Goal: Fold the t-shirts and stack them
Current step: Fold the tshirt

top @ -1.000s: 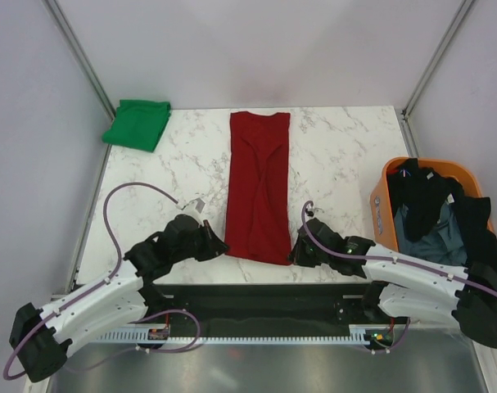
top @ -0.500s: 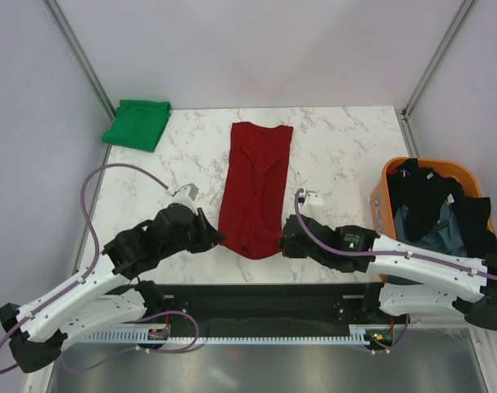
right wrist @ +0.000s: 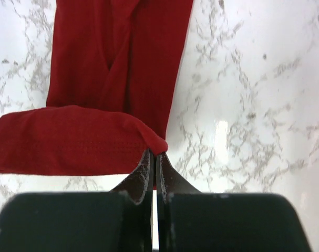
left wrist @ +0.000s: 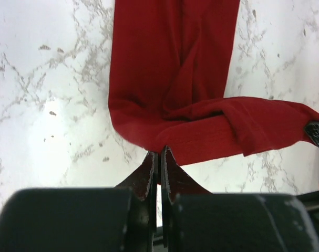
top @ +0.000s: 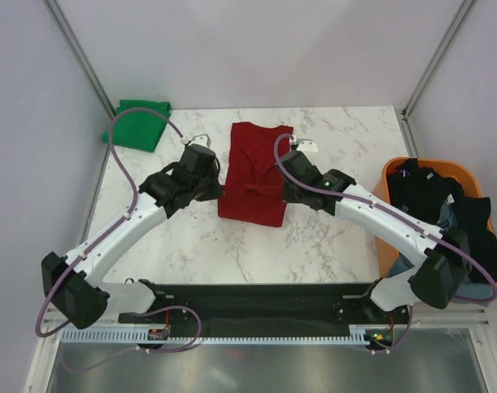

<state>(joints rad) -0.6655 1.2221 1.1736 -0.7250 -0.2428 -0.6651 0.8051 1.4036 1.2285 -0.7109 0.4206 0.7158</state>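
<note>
The dark red t-shirt [top: 255, 172] lies as a narrow strip in the middle of the marble table, its near end lifted and carried back over the rest. My left gripper [top: 218, 190] is shut on the left corner of that hem [left wrist: 164, 142]. My right gripper [top: 282, 190] is shut on the right corner [right wrist: 148, 139]. The lifted hem hangs between the two grippers above the flat part of the shirt [right wrist: 117, 58]. A folded bright green t-shirt [top: 137, 123] lies at the far left corner. Black and grey-blue garments [top: 432, 209] fill the basket.
An orange plastic basket [top: 385, 192] stands at the right edge of the table. Bare marble [top: 232, 254] lies in front of the shirt. Frame posts rise at the far corners.
Both grippers have moved away from the near edge toward the far side, carrying the red shirt's near hem up and over the shirt. The shirt now looks shorter.
</note>
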